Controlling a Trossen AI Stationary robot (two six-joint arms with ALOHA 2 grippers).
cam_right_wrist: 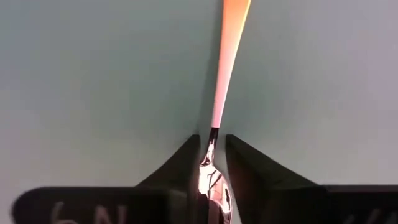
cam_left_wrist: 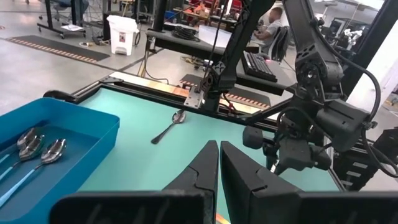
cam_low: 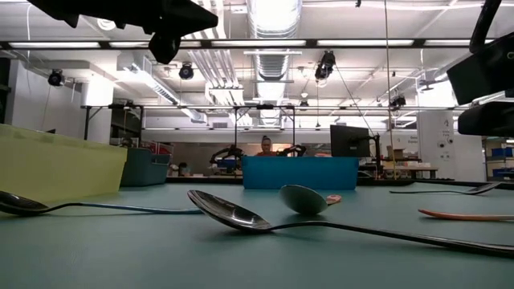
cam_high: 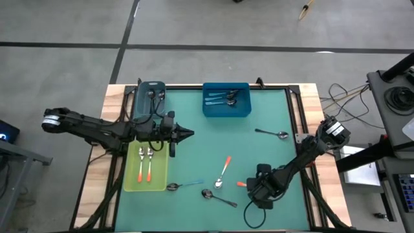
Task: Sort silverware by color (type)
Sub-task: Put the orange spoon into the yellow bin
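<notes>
Dark metal spoon [cam_low: 233, 215] sits right up against the low camera, bowl on the left and handle running off right. Look at the high view and you see that same spoon lies at the desk's [cam_high: 194, 155] front edge, slanted.

You only get a stub of orange in the high view, poking out leftward from the right pincer [cam_high: 249, 186]. The right wrist view gives you the rest: the orange-handled spoon [cam_right_wrist: 227, 56] lies flat on the desk, with its long axis straight out from the pincer, metal end tucked in and handle tip pointing away. Can't tell if it's actually clamped or loose, honestly.

Your left pincer [cam_high: 189, 134] is clenched on nothing, hovering beside the green tray [cam_high: 132, 184], which holds two orange spoons [cam_high: 145, 165] side by side. Its wrist view shows the far dark spoon [cam_left_wrist: 169, 126], with the bowl toward the desk edge.

Loose ones: a second orange spoon [cam_high: 223, 171] lying slanted mid-desk and a blue-handled spoon [cam_high: 184, 186] lying crosswise. Blue ones share the blue tray [cam_high: 207, 113].
</notes>
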